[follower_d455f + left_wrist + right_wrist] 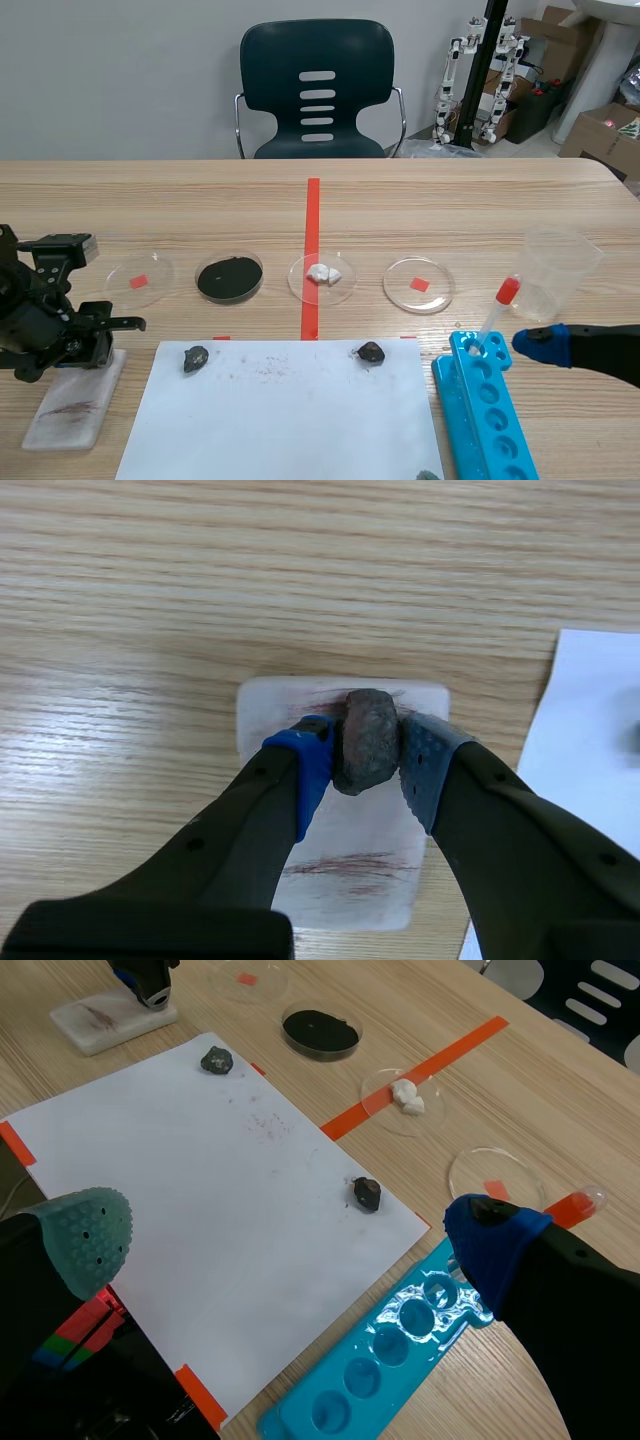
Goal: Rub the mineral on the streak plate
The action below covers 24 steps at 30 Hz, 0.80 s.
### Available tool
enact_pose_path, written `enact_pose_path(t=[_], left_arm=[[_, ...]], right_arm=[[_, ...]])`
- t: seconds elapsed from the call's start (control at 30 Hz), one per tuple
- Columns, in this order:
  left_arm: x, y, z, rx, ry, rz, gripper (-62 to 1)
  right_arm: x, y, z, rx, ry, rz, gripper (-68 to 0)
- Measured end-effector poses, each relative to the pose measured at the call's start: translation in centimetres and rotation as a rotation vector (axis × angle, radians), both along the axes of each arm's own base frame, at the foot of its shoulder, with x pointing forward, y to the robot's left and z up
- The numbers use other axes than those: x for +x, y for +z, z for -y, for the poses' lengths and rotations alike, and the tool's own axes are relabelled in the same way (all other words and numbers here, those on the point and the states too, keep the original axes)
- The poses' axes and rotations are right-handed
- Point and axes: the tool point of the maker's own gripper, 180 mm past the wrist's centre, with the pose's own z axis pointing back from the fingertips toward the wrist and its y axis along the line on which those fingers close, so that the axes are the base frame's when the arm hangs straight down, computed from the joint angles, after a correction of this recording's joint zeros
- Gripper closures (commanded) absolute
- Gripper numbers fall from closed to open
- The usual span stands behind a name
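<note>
A white streak plate (68, 402) lies near the table's left front edge, with reddish-brown streaks on it. In the left wrist view my left gripper (366, 748) is shut on a brownish-grey mineral (366, 738). It holds the mineral over the far end of the streak plate (345, 875). Whether the mineral touches the plate cannot be made out. In the scene view the left gripper (95, 343) hangs over the plate's far end. My right gripper (290, 1245) is open and holds nothing, above the blue rack, far from the plate (108, 1017).
White paper (280, 415) carries a dark mineral (195, 358) and another (370, 351). Behind it stand several petri dishes, one with black powder (229, 277) and one with white lumps (322, 274). A blue rack (485, 405), a red-capped tube (498, 308) and a plastic cup (556, 275) are at the right.
</note>
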Motion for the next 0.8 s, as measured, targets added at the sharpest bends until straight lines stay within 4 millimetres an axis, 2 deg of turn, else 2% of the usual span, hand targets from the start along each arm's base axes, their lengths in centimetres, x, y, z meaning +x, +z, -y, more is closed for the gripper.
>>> enact_pose_path(t=[0.2, 0.43, 0.8], left_arm=[[0.2, 0.1, 0.5, -0.026, -0.002, 0.009, -13.0], [-0.2, -0.2, -0.2, 0.072, -0.027, -0.019, -13.0], [-0.7, 0.0, -2.5, 0.211, -0.03, -0.055, -13.0]], right_arm=[[0.0, 0.0, 0.0, 0.0, 0.0, 0.0, -67.9], [0.0, 0.0, 0.0, 0.0, 0.0, 0.0, -67.9], [0.0, 0.0, 0.0, 0.0, 0.0, 0.0, -67.9]])
